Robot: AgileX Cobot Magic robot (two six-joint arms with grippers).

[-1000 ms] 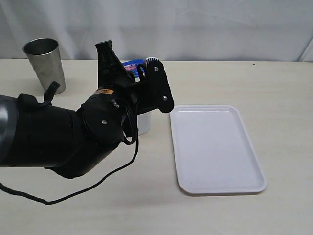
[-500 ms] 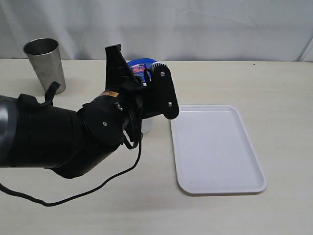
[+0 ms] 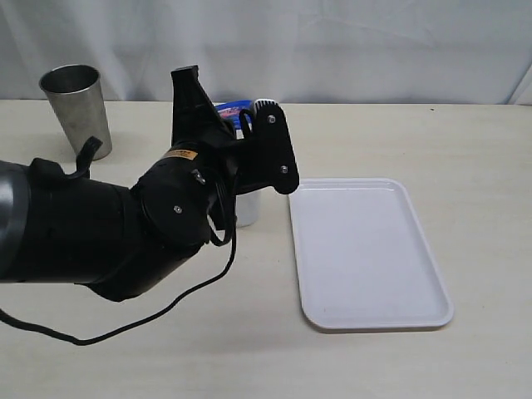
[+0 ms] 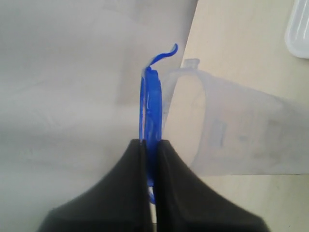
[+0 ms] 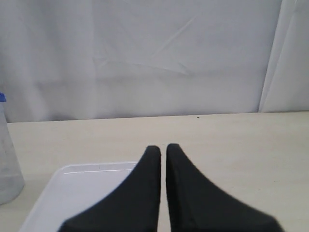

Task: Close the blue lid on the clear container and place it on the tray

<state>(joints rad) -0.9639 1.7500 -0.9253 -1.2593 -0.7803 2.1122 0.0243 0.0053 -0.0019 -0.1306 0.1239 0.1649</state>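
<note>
My left gripper is shut on the blue lid, which shows only as a blue sliver behind the black fingers. In the left wrist view the blue lid stands edge-on between the jaws of that gripper, close to the open mouth of the clear container, with a narrow gap between them. In the exterior view only the base of the clear container shows below the gripper, just left of the white tray. My right gripper is shut on nothing, short of the near end of the tray.
A tapered steel cup stands at the back left of the table. The bulky left arm and its cable cover the left front. A white curtain closes off the back. The clear container shows at the edge of the right wrist view.
The left gripper with the lid swung a little to the right and down, then came back left and up to about where it was. The tray and cup stayed put.
</note>
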